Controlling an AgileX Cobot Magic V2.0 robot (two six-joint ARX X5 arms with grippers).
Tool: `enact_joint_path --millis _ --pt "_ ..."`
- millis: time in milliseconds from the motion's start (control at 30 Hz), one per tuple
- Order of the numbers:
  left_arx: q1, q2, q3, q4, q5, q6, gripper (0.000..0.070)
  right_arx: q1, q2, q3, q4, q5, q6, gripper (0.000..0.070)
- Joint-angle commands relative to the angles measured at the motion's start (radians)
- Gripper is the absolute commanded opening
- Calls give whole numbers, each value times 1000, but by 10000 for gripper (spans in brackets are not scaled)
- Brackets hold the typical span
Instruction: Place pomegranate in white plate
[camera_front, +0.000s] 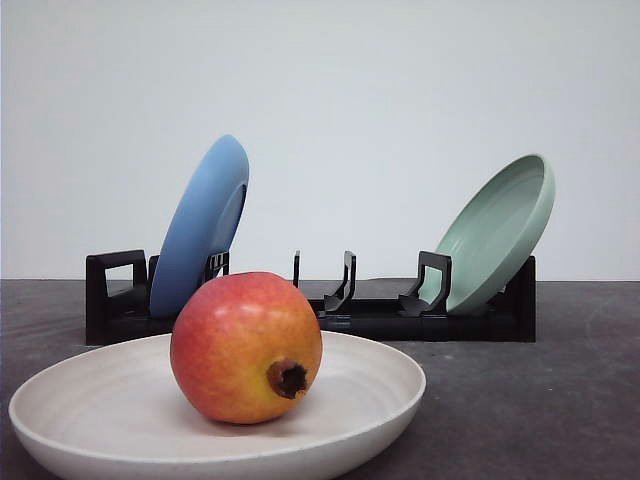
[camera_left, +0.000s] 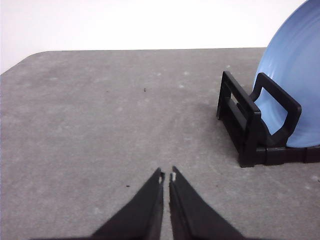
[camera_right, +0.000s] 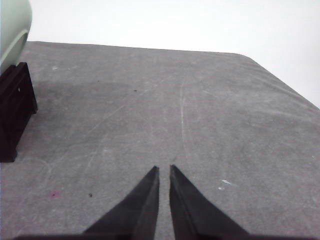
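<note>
Front view. The pomegranate (camera_front: 246, 347) rests inside the white plate (camera_front: 375, 375), slightly toward 3 o'clock of the plate's centre, its dark crown turned toward 4 o'clock and facing the camera. Judged from this, the placement looks complete. Behind, at 12 o'clock, a black rack (camera_front: 330, 305) holds a blue plate (camera_front: 200, 225) leaning at its left end and a green plate (camera_front: 497, 230) leaning at its right end; the middle slots stand free. The grey table (camera_front: 560, 400) lies bare from 2 to 4 o'clock of the white plate.

Left wrist view. The left gripper (camera_left: 167, 176) hangs over bare table, fingers drawn together with only a sliver between the tips and nothing held. The rack end and blue plate (camera_left: 295, 75) stand at 2 o'clock, apart from the fingers; the table's rounded corner lies at 10 o'clock.

Right wrist view. The right gripper (camera_right: 163, 170) likewise shows fingers nearly touching, empty, over scuffed table. The rack end (camera_right: 15, 107) and green plate (camera_right: 12, 25) sit at 10 o'clock; the table edge runs from 1 to 3 o'clock.

Risk. The fruit is round and the plate shallow, so a knock to the rim could roll it out. An arm swinging inward might strike a leaning plate; outward room is ample on both sides.
</note>
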Motion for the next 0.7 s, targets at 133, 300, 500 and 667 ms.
enact_joint_path --millis 133,300,500,667 --pt "1 -1 -9 -3 7 4 0 -2 -1 -3 13 1 17 36" --pt "1 -1 -9 -3 7 4 0 -2 -1 -3 13 1 17 35" --pt "1 -1 -9 -3 7 4 0 -2 -1 -3 13 1 17 35" --pt "1 -1 -9 -3 7 4 0 -2 -1 -3 13 1 17 35"
